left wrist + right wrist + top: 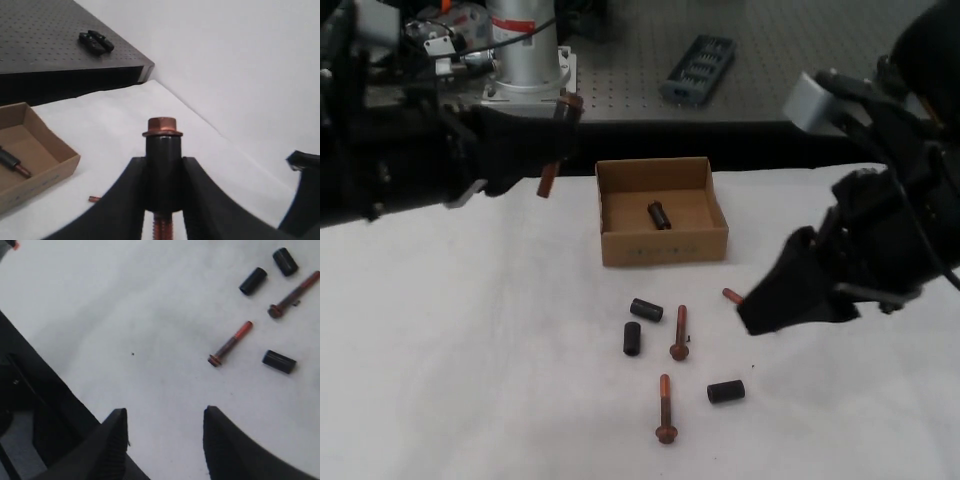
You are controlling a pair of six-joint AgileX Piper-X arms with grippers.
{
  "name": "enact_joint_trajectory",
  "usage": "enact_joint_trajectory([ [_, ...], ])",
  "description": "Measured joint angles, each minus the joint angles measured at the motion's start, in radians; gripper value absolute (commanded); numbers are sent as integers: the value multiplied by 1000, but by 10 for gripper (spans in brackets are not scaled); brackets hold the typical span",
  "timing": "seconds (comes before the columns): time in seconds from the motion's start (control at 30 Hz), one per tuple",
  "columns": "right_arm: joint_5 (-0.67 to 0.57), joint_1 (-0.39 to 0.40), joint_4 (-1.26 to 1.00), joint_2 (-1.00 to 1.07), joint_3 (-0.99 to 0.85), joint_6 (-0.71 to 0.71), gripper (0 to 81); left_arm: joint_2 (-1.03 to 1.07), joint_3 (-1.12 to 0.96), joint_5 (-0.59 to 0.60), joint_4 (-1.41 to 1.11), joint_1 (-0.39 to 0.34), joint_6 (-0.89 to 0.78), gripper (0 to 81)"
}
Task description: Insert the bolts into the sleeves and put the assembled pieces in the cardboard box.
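Two fingers of the left gripper (pixel 164 162) clamp the held assembly (pixel 162 145). It is a copper bolt seated in a black sleeve, with the hexagonal head above the fingers and the thread below them. In the high view we see this gripper raised above the white cloth (pixel 470 350), to the left of the cardboard box (pixel 665 247) and not yet over its opening. One finished piece (pixel 658 214) lies on the box floor. The right gripper (pixel 165 412) hangs well above the cloth with its fingers spread and nothing between them, to the right of the loose parts. Loose sleeves (pixel 632 338) and loose bolts (pixel 680 332) lie in front of the box, and one further bolt (pixel 731 295) is partly hidden behind the right gripper.

We judge the step in hand to be the deposit of the held assembly. To do it well, we would carry the assembly sideways until it stands over bare floor beside the finished piece, keeping the thread clear of the near wall. We would then lower it inside the walls before parting the fingers, since a release from height could bounce the piece out or shake the bolt from its sleeve. The right gripper is best kept apart from the box meanwhile.
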Motion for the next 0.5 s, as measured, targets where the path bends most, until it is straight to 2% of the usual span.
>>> enact_joint_trajectory([
  [0.13,40,-18,27,0,0,-31,358,180,-113,-45,10,0,36,6],
  [0.33,86,-27,32,0,0,-45,358,511,-409,-52,15,-9,44,6],
  [0.5,116,-30,32,0,0,-46,358,647,-551,-45,19,-19,44,6],
])
